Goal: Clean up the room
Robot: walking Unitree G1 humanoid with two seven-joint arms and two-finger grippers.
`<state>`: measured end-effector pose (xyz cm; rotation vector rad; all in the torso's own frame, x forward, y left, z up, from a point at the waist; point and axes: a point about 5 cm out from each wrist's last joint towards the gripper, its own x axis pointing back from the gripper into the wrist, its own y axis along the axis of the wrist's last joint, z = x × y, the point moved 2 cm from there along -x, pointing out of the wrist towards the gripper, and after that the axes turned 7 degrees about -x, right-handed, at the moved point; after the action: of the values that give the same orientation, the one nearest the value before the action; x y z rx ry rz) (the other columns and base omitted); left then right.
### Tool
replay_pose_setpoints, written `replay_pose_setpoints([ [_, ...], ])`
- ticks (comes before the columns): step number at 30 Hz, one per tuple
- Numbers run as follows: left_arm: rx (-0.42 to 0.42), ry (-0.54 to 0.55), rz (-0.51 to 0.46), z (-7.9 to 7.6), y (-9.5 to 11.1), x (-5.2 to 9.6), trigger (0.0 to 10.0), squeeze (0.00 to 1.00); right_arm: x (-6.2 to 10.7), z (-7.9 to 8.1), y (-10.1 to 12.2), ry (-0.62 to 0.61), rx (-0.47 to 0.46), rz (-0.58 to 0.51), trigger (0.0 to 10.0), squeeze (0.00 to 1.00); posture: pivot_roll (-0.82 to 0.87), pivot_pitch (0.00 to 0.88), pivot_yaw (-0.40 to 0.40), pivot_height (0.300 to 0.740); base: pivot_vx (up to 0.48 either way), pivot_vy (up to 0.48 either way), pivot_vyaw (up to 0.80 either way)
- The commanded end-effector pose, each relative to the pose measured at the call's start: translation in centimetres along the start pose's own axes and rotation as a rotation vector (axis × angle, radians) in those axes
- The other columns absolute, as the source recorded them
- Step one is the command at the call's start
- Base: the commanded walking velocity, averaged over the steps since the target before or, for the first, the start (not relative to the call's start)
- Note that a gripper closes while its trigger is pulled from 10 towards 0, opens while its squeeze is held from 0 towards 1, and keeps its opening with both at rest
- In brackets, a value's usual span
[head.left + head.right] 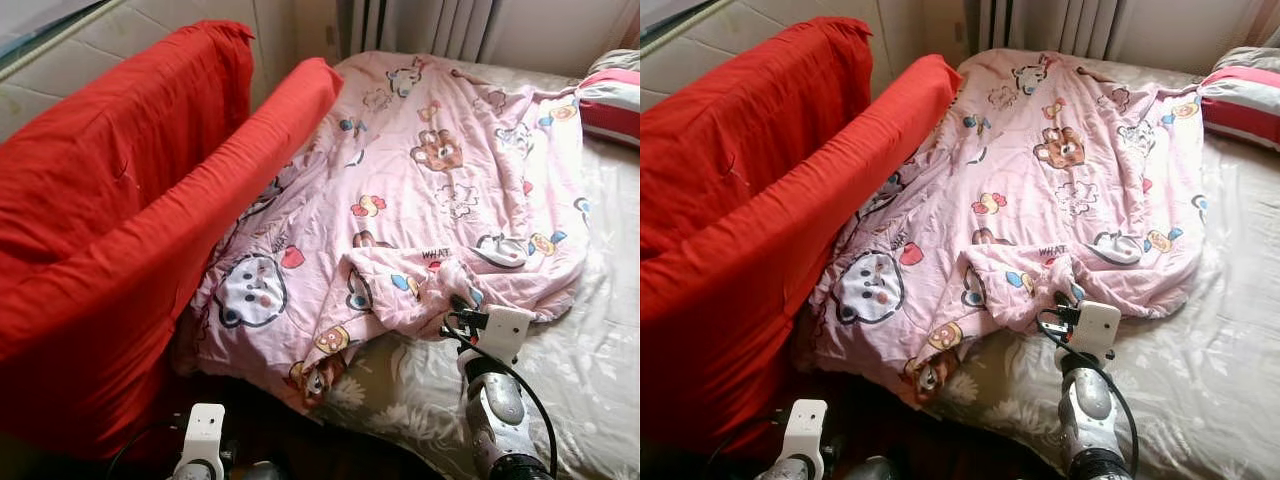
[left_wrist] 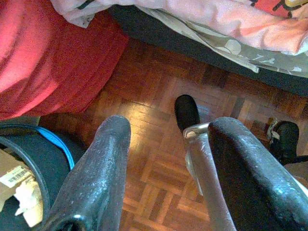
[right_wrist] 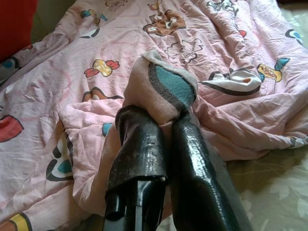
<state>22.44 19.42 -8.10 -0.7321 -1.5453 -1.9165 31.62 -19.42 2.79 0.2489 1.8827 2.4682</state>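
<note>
A pink cartoon-print blanket [image 1: 420, 190] lies spread and crumpled over the bed, its near corner folded back on itself. My right gripper [image 3: 166, 118] is at that folded corner, shut on a bunched fold of the blanket [image 3: 163, 84] with a teal patch on it. In the eye views its white wrist [image 1: 497, 330] sits at the blanket's near edge, with the fingers buried in the cloth. My left gripper [image 2: 168, 127] hangs low beside the bed over the wooden floor [image 2: 154, 168], open with nothing between its fingers.
Large red-covered cushions [image 1: 120, 220] lean along the bed's left side, resting on the blanket's edge. A striped pillow [image 1: 610, 100] lies at the far right. The beige flowered sheet [image 1: 590, 350] is bare at the near right. A curtain [image 1: 430, 25] hangs behind the bed.
</note>
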Motion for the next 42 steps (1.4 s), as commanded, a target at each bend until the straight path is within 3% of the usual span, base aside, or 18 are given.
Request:
replay_pose_setpoints([
  [1, -0.003, -0.001, 0.035, 0.19, -1.22, 0.27, 10.0, 0.00, 0.14, 0.00, -0.26, -0.004, -0.005, 0.010, 10.0, 0.00, -0.05, 0.148, 0.032, 0.740, 0.000, 0.000, 0.00],
  [29, 0.004, -0.012, 0.023, 0.24, -0.99, 0.23, 10.0, 0.00, 0.14, -0.03, -0.35, -0.023, -0.021, 0.011, 10.0, 0.00, -0.05, 0.155, 0.039, 0.740, 0.000, 0.000, 0.00],
  [42, -0.004, -0.015, 0.021, 0.19, -0.96, 0.23, 10.0, 0.00, 0.14, -0.23, -0.35, -0.037, -0.031, 0.011, 10.0, 0.00, -0.04, 0.156, 0.040, 0.740, 0.000, -0.296, 0.00],
])
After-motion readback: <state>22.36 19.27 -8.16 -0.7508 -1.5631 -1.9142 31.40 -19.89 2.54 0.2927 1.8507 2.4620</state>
